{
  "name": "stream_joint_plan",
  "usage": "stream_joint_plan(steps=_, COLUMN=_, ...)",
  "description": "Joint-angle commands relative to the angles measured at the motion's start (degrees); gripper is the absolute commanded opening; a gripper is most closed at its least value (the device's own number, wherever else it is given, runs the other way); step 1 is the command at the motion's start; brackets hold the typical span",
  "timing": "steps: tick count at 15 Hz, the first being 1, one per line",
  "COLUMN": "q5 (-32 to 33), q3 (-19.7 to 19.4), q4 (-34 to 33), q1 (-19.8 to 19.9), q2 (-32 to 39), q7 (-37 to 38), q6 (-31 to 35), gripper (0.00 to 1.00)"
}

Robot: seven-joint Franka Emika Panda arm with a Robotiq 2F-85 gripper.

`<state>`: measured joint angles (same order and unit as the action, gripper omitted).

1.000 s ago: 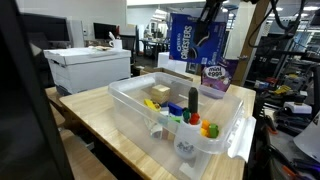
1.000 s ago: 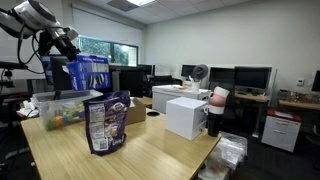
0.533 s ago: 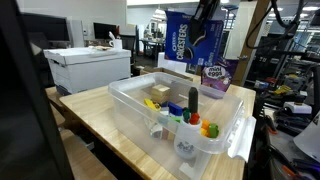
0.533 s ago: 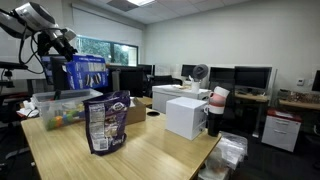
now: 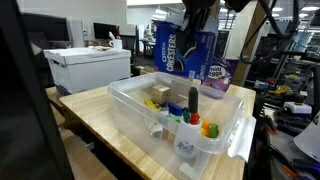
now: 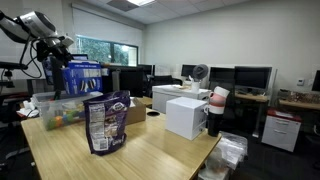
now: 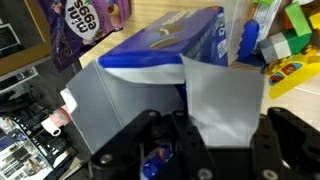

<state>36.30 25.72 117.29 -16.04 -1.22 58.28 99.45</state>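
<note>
A tall blue carton (image 5: 183,48) hangs in the air over the far side of a clear plastic bin (image 5: 130,92). My gripper (image 5: 196,12) is shut on the carton's open top flap. In an exterior view the carton (image 6: 80,75) hangs below the gripper (image 6: 55,45) above the bin (image 6: 40,103). In the wrist view my gripper (image 7: 192,128) pinches a grey cardboard flap (image 7: 225,95) of the blue carton (image 7: 165,40). Inside the bin lie a dark green bottle (image 5: 193,100), yellow blocks (image 5: 157,93) and small coloured toys (image 5: 203,126).
A purple mini-eggs bag (image 5: 215,72) stands behind the bin, and is also seen on the wooden table (image 6: 150,150) as the bag (image 6: 105,122). A white box (image 5: 88,65) sits at the table's side. Office desks and monitors (image 6: 250,78) fill the background.
The gripper has carried the blue carton sideways, toward the left in both exterior views, and a little lower over the bin. The grip stays shut.
</note>
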Motion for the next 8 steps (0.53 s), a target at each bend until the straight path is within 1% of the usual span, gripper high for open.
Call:
stream_joint_plan(steps=1, q5=-0.05, q3=-0.79, q4=-6.26, q1=-3.23, q2=6.35, q7=3.43, q6=-3.71, gripper=0.01)
stream_joint_plan(steps=6, q5=-0.45, q3=-2.25, q4=-12.57, q1=-6.93, q2=12.30, q7=5.31, q6=-7.16, gripper=0.01)
stream_joint_plan(steps=8, q5=-1.81, q3=-2.87, q4=-14.75, q1=-7.98, q2=13.66, q7=4.25, q6=-7.31, gripper=0.01)
